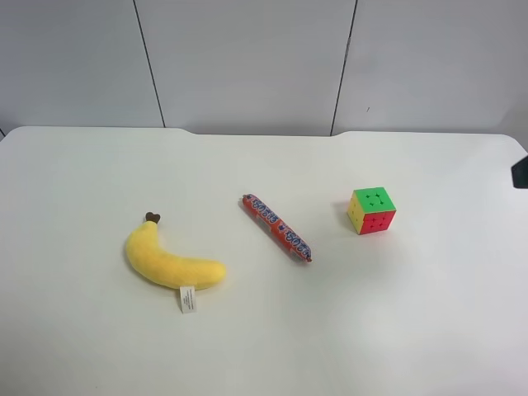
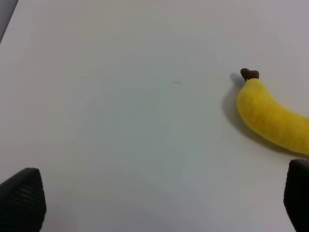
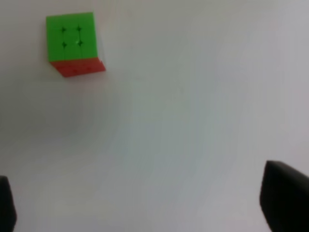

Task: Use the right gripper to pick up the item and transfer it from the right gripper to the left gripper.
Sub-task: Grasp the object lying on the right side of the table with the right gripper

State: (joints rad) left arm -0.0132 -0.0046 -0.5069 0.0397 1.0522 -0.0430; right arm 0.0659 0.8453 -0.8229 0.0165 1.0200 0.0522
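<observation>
A white worktop [image 1: 264,346] carries the cube [image 1: 372,209], green face up, at three o'clock from the candy stick [image 1: 276,228] — untouched. The right fingers [image 3: 286,195] are spread wide and empty, probably ready to descend; the left fingers [image 2: 21,199] gape too, presumably for the handover.

The puzzle cube [image 3: 72,38] is sitting green face up on the white counter [image 3: 193,96], well apart from the right gripper [image 3: 145,208], whose black fingers [image 3: 285,198] are hanging spread wide.

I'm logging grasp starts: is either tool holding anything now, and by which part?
Nothing is held. The right tool and the left tool are both open and empty; the cube lies on the table, clear of both.
</observation>
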